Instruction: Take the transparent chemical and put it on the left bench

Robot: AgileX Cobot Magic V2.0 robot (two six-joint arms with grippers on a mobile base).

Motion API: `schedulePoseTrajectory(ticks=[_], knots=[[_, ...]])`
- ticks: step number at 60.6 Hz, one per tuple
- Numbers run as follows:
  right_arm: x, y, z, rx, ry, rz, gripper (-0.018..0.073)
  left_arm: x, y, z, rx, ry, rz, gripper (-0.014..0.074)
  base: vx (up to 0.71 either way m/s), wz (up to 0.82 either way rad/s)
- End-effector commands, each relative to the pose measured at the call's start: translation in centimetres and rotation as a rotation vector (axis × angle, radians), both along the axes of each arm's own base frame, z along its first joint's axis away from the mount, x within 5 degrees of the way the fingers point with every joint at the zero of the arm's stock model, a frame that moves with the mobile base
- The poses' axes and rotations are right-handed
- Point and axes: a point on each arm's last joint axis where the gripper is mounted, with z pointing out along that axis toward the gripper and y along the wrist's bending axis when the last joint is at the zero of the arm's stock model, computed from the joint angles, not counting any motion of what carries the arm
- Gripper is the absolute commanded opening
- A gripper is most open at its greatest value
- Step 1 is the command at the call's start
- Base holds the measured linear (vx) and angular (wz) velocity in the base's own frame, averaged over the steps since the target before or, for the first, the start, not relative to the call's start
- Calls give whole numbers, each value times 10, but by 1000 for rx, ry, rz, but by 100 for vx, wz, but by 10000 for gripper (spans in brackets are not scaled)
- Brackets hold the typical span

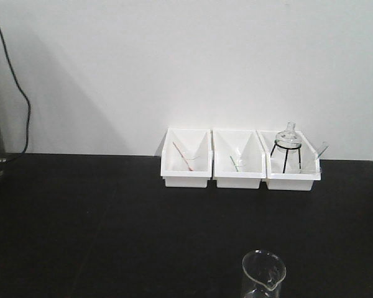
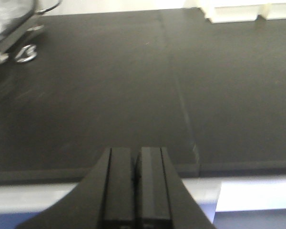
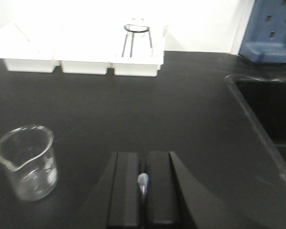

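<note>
At right end effector (image 3: 144, 162): chemical (image 3: 143, 182) (bluish)

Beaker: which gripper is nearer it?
Right. The beaker stands just left of the right gripper, beside its fingers. The left gripper sits at the bench edge, with no beaker in its view.

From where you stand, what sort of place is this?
Most likely a chemistry lab: a black bench, a glass beaker, a row of white bins against the wall, and a slim glass tube pinched in the right pincer.
</note>
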Motion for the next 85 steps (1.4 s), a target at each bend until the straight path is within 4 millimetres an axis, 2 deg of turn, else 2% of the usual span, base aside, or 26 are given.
schedulePoseTrajectory(ticks=[1,53,63,72,77,81,85], knots=[[2,1,16,-10,-103,10,-4,-1,0,3,-14,-81,-1,-4,29,-33],[2,1,16,-10,-103,10,-4,-1,0,3,-14,-81,-1,-4,15,-15],[5,3,28,-7,-236,34,-4,-1,0,3,-14,-81,-1,-4,0,1],[26,7,44,116,-467,75,-1,-1,0,3,-14,-81,-1,-4,0,0],[44,15,44,174,-526,135,-1,-1,0,3,-14,-81,-1,-4,0,0],[60,29,38,201,-535,230,-1,-1,0,3,-14,-81,-1,-4,0,0],[76,51,29,203,-545,376,0,-1,0,3,-14,-81,-1,-4,0,0]])
